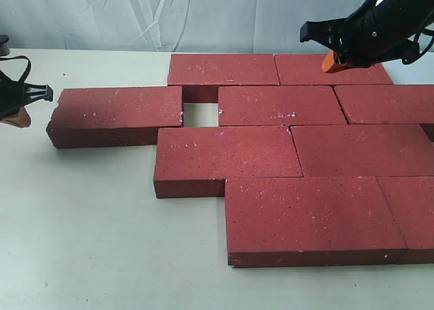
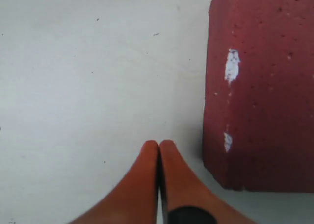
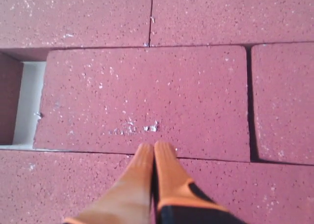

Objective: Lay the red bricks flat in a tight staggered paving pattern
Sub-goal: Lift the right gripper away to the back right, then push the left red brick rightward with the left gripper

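Here, my left gripper, jaws closed and empty, sits beside the outlying brick; my right gripper, jaws likewise closed, hovers over the red bricks lying staggered on the bench.

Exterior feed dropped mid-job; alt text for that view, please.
Red bricks lie flat in staggered rows, with one gap between the leftmost brick and its row neighbour. The left gripper sits just off that brick's outer end; the right gripper hangs above the far rows.
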`<state>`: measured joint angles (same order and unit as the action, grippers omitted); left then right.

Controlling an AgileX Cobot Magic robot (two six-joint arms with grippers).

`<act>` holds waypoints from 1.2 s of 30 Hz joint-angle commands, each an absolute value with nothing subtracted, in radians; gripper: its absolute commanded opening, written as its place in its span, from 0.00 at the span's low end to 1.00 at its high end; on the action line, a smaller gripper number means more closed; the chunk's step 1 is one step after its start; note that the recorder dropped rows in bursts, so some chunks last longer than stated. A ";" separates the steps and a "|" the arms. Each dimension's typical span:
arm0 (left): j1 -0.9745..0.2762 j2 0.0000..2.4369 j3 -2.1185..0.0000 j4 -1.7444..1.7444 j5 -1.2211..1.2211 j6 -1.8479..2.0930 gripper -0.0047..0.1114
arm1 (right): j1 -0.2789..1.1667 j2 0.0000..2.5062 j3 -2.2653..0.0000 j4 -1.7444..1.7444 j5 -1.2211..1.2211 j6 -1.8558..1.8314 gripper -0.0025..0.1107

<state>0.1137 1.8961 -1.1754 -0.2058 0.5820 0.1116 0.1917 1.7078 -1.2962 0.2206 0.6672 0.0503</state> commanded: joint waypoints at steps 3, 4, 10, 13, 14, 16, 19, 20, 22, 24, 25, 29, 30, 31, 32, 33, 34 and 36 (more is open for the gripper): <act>0.118 1.930 -1.183 -0.184 0.482 0.115 0.04 | 0.189 1.702 -1.292 0.220 0.585 0.044 0.02; 0.118 1.930 -1.183 -0.184 0.480 0.115 0.04 | 0.189 1.702 -1.292 0.220 0.585 0.044 0.02; 0.118 1.930 -1.183 -0.200 0.464 0.113 0.04 | 0.189 1.702 -1.292 0.218 0.586 0.044 0.02; 0.118 1.930 -1.183 -0.211 0.451 0.113 0.04 | 0.189 1.702 -1.292 0.218 0.586 0.044 0.02; 0.118 1.930 -1.183 -0.211 0.456 0.113 0.04 | 0.189 1.702 -1.292 0.218 0.586 0.044 0.02; 0.118 1.930 -1.183 -0.211 0.452 0.113 0.04 | 0.189 1.702 -1.292 0.218 0.586 0.044 0.02; 0.118 1.930 -1.183 -0.211 0.443 0.113 0.04 | 0.189 1.702 -1.292 0.218 0.586 0.044 0.02; 0.118 1.930 -1.183 -0.211 0.440 0.113 0.04 | 0.189 1.702 -1.292 0.218 0.586 0.044 0.02; 0.118 1.930 -1.183 -0.216 0.432 0.113 0.04 | 0.189 1.702 -1.292 0.218 0.586 0.044 0.02; 0.116 1.932 -1.183 -0.229 0.421 0.116 0.04 | 0.189 1.702 -1.292 0.218 0.586 0.044 0.02; 0.112 1.932 -1.183 -0.234 0.416 0.116 0.04 | 0.189 1.702 -1.292 0.218 0.586 0.044 0.02; 0.084 1.937 -1.183 -0.231 0.384 0.124 0.04 | 0.189 1.702 -1.292 0.218 0.586 0.044 0.02; 0.076 1.941 -1.183 -0.231 0.367 0.141 0.04 | 0.189 1.702 -1.292 0.218 0.586 0.044 0.02; 0.070 1.950 -1.183 -0.233 0.354 0.152 0.04 | 0.189 1.702 -1.292 0.218 0.586 0.044 0.02; 0.067 1.959 -1.188 -0.233 0.347 0.157 0.04 | 0.189 1.702 -1.292 0.218 0.586 0.044 0.02; 0.066 1.972 -1.193 -0.233 0.345 0.160 0.04 | 0.189 1.702 -1.292 0.218 0.586 0.044 0.02; 0.066 1.986 -1.203 -0.235 0.345 0.160 0.04 | 0.189 1.702 -1.292 0.218 0.586 0.044 0.02; 0.066 2.015 -1.230 -0.238 0.372 0.160 0.04 | 0.189 1.702 -1.292 0.218 0.586 0.044 0.02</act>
<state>0.0697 1.9788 -1.2000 -0.2287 0.3630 0.1537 0.1917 1.7078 -1.2962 0.2206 0.5925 0.0503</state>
